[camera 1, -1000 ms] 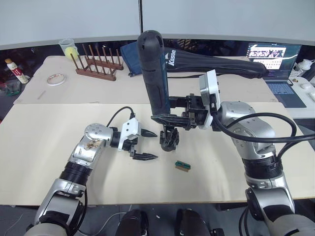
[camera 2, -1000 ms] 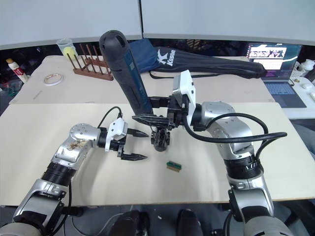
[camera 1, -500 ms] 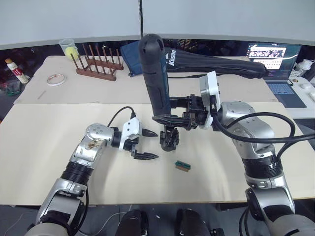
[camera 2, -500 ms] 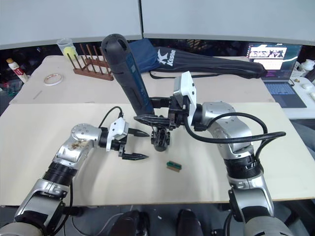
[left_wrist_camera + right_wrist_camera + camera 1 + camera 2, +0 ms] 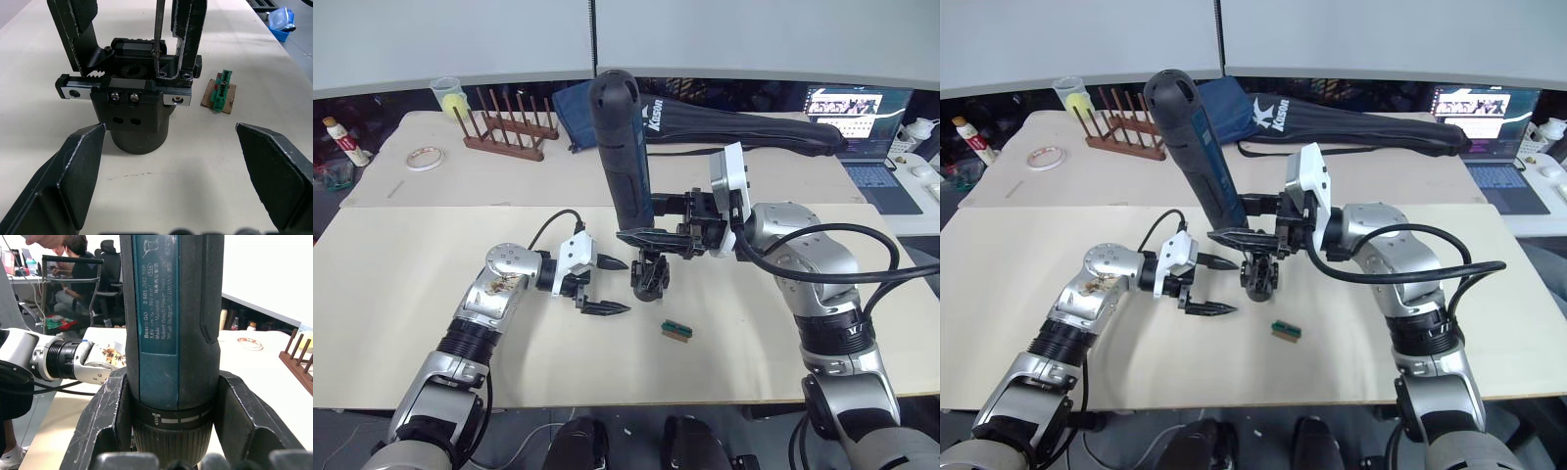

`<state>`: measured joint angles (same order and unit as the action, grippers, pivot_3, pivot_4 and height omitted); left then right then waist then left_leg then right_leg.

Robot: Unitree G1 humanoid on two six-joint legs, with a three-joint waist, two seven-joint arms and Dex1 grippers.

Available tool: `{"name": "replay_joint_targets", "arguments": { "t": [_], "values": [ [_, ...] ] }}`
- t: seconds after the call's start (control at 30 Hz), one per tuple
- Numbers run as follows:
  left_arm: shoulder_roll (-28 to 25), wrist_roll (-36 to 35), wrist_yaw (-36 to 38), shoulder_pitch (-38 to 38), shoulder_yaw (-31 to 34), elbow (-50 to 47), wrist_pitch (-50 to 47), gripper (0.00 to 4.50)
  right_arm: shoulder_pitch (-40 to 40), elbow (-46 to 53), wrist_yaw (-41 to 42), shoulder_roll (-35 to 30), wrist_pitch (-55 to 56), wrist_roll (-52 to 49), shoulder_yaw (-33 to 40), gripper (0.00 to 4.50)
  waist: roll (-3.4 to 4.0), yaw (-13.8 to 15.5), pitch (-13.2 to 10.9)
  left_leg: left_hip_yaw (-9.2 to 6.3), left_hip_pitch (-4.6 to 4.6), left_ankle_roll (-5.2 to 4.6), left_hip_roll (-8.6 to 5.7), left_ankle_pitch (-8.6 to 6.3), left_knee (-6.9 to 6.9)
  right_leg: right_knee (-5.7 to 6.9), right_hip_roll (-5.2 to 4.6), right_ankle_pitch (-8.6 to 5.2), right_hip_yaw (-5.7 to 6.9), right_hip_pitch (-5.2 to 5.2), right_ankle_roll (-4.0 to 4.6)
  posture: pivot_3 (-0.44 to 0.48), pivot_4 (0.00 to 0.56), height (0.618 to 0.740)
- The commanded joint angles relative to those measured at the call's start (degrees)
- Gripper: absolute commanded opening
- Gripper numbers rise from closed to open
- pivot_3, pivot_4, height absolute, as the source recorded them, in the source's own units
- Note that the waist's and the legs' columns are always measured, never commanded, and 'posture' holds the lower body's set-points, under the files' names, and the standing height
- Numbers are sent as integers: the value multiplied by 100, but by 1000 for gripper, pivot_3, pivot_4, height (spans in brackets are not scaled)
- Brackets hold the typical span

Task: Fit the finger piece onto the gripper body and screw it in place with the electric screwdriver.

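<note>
The gripper body [image 5: 650, 278] stands upright on the cream table, seen close in the left wrist view [image 5: 137, 117]. Two black pieces rise from its top; the finger piece [image 5: 188, 34] is the one right beside the screwdriver's thin bit [image 5: 157, 24]. The bit comes straight down onto the body's top. My right gripper [image 5: 642, 219] is shut on the electric screwdriver [image 5: 619, 147], a thick dark blue cylinder held almost vertical above the body [image 5: 171, 308]. My left gripper [image 5: 621, 286] is open just left of the body, touching nothing, with its fingers [image 5: 73, 181] pointing toward it.
A small green-and-red piece [image 5: 676, 330] lies on the table right of the body. On the far table are a wooden rack [image 5: 509, 127], a tape roll [image 5: 426, 158], a long black bag [image 5: 754, 122] and a laptop [image 5: 862, 127]. People sit at desks beyond the screwdriver [image 5: 73, 264].
My left gripper has edged slightly to the right, toward the gripper body, still open. The right gripper and the screwdriver have stayed almost still.
</note>
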<state>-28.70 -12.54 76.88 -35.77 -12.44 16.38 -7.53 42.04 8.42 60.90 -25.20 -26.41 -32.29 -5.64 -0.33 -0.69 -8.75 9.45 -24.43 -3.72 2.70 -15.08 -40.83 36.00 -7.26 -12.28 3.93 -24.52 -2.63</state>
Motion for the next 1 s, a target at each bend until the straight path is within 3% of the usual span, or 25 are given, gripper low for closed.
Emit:
{"name": "replay_joint_targets", "arguments": {
  "t": [0.03, 1.0],
  "values": [
    [25, -14, -16, -124, 33, -77, 86, 4500, 65, 246, -27, 5, 87, -135, 191, 1913, 0, 1, 0, 0, 0, 0, 0, 0, 0, 0, 0, 0, 0, 0, 0, 0, 150, 740],
    [46, 1, -26, -104, 35, -87, 112, 4500, 79, 461, -116, 2, -9, -248, 233, 1913, 0, 1, 0, 0, 0, 0, 0, 0, 0, 0, 0, 0, 0, 0, 0, 0, 150, 740]
  ]
}}
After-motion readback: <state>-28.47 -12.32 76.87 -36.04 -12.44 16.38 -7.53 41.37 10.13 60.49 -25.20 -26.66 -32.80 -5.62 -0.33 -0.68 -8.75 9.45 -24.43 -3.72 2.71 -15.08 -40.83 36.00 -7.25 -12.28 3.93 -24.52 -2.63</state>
